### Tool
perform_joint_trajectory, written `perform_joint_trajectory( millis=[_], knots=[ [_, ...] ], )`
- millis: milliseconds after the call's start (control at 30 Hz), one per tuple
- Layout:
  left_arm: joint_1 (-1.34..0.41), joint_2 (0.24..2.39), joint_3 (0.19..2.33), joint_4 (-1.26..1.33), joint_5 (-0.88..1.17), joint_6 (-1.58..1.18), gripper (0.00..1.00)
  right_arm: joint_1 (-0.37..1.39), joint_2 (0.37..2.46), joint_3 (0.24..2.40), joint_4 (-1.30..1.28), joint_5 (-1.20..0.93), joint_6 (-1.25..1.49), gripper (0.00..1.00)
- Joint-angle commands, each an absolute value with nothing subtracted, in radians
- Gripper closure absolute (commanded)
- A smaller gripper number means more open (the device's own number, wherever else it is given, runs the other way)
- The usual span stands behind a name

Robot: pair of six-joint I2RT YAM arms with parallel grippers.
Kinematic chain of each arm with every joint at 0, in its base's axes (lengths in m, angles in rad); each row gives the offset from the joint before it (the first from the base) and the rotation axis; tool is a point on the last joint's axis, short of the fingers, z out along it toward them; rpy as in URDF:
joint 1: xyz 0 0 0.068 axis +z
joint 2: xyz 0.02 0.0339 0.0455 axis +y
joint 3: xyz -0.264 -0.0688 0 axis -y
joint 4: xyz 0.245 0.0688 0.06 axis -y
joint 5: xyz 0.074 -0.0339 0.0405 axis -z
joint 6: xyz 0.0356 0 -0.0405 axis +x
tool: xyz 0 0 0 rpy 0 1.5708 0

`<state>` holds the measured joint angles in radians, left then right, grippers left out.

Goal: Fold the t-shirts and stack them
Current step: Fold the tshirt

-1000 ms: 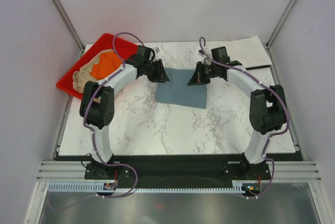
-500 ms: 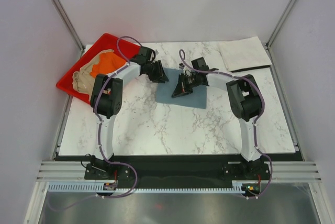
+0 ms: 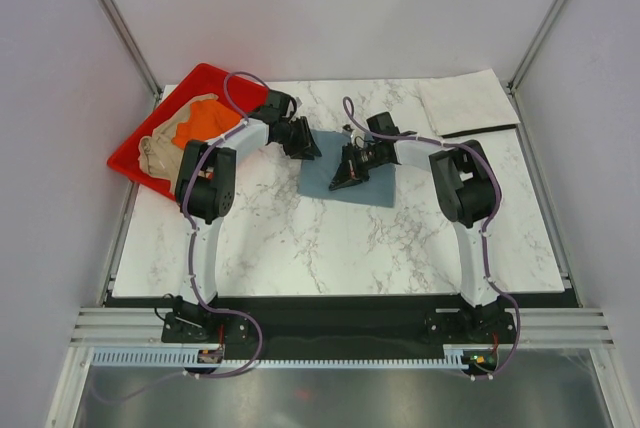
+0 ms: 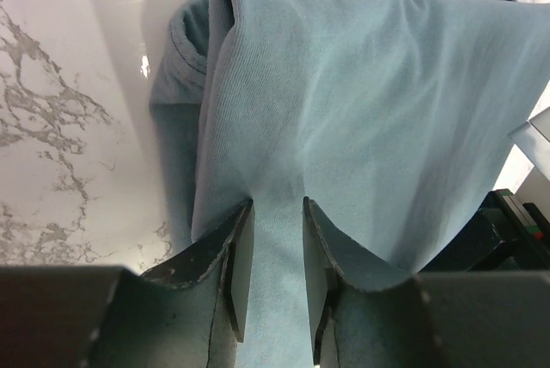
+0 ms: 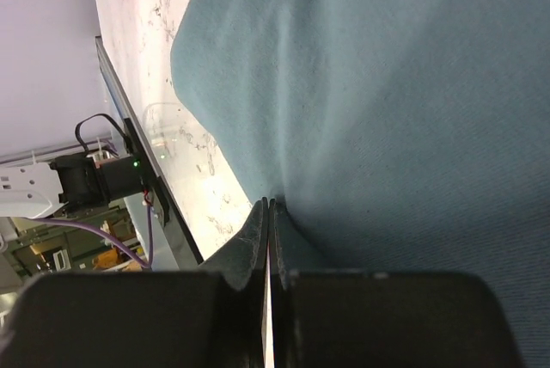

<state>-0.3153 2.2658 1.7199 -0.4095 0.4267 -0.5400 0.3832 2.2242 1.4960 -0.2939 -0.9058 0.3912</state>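
- From above, we see a white marble-patterned table (image 3: 300, 238) with two robot arms reaching across it toward its far half.
- A slate blue-grey cotton t-shirt (image 3: 375, 186) lies near the middle of that far half. It is partly folded, and both arms meet at it.
- The left gripper (image 3: 305, 140) sits at the shirt's far left corner.
- In the left wrist view, its two dark fingers (image 4: 239, 265) stand slightly apart with a strip of the blue-grey cloth running between them, so they are part open over the shirt.
- From there the cloth drapes away in a broad sheet, and a ribbed hem bunches on the marble at its far edge.
- The right gripper (image 3: 347, 170) is over the left-hand part of the shirt, tips down on the cloth and near the left gripper.
- In the right wrist view, its fingers (image 5: 253, 248) are pressed together. The cloth rises in a small tent into the tips, pinched there.
- A red plastic tray (image 3: 125, 158) sits at the far left corner of the table.
- In the tray, a bright orange t-shirt (image 3: 205, 120) and a tan-beige t-shirt (image 3: 155, 151) lie crumpled and touching.
- A pale off-white t-shirt (image 3: 465, 103) lies flat at the far right corner, well apart from the blue-grey one.
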Motion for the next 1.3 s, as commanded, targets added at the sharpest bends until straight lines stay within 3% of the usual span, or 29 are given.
perform_joint_trajectory(
  millis=[0,300,567,1033,1267],
  knots=[
    [-0.311,2.266,1.743,-0.399,0.428,-0.537,0.63,0.387,2.164,1.501,-0.310,-0.954,0.351,0.98],
    [-0.308,2.315,1.761,-0.400,0.426,-0.505,0.61,0.380,2.184,1.410,-0.285,-0.948,0.319,0.99],
    [-0.304,2.310,1.749,-0.405,0.413,-0.488,0.61,0.364,2.063,1.417,-0.314,-0.983,0.318,0.99],
    [-0.298,2.324,1.756,-0.419,0.426,-0.468,0.59,0.311,2.192,1.359,-0.351,-0.943,0.272,0.99],
    [-0.275,2.156,1.763,-0.436,0.531,-0.494,0.57,0.310,2.065,1.394,-0.399,-0.934,0.282,0.99]
  ],
)
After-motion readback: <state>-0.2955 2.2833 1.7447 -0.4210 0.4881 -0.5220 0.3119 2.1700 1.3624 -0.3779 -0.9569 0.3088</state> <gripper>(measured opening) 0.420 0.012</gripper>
